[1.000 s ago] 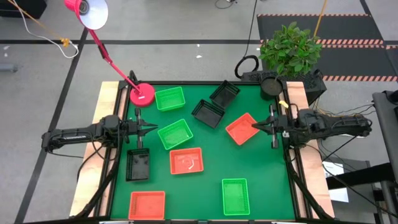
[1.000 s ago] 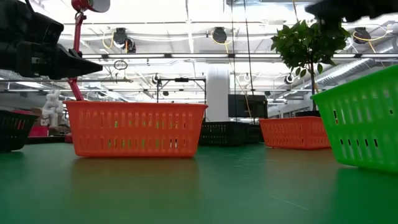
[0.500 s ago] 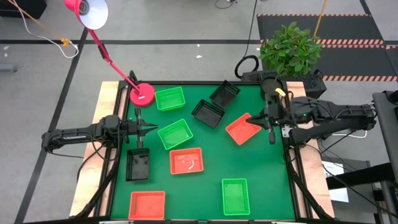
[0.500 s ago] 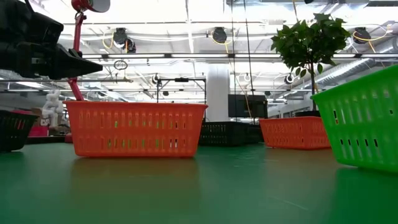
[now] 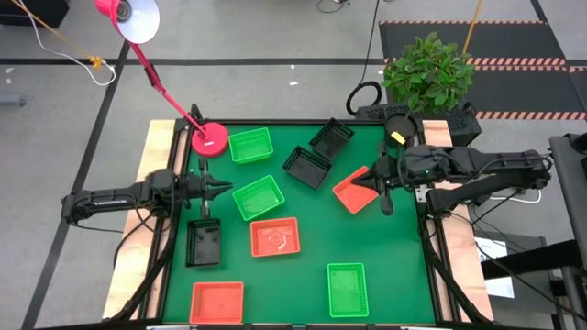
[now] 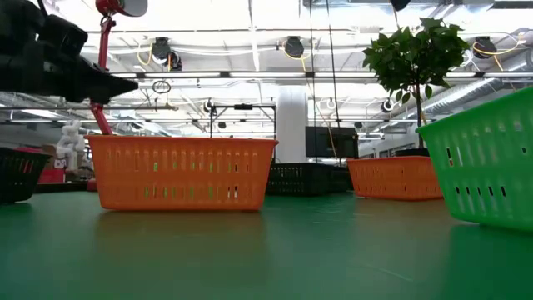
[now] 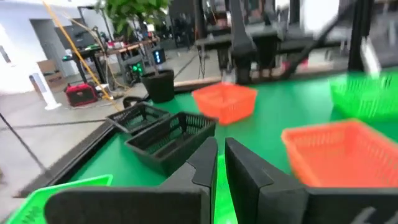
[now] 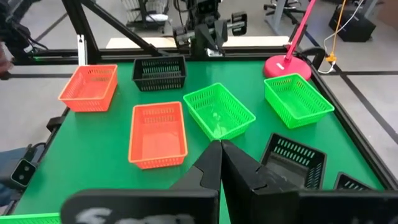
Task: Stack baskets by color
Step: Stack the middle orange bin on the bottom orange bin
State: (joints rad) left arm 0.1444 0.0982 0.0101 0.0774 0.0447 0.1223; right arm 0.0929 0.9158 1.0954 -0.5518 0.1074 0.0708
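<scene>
right gripper (image 5: 359, 182): fingers together, empty, above a red-orange basket (image 5: 354, 193) | left gripper (image 5: 227, 190): nearly closed, empty, beside a green basket (image 5: 259, 198)

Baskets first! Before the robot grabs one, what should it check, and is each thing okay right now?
1. All nine baskets apart, none stacked yet: ok, three green, three red-orange, three black sit singly on the table.
2. Right gripper empty: ok, fingers shut, holding nothing.
3. Right gripper near a target: ok, it hovers at the edge of the tilted red-orange basket.
4. Right fingers ready to grab: not ok, they need to open first.
5. Left gripper empty: ok, fingers nearly shut, beside the middle green basket.
6. Pink lamp base out of the way: ok, at the table's far corner beside the far green basket.
</scene>
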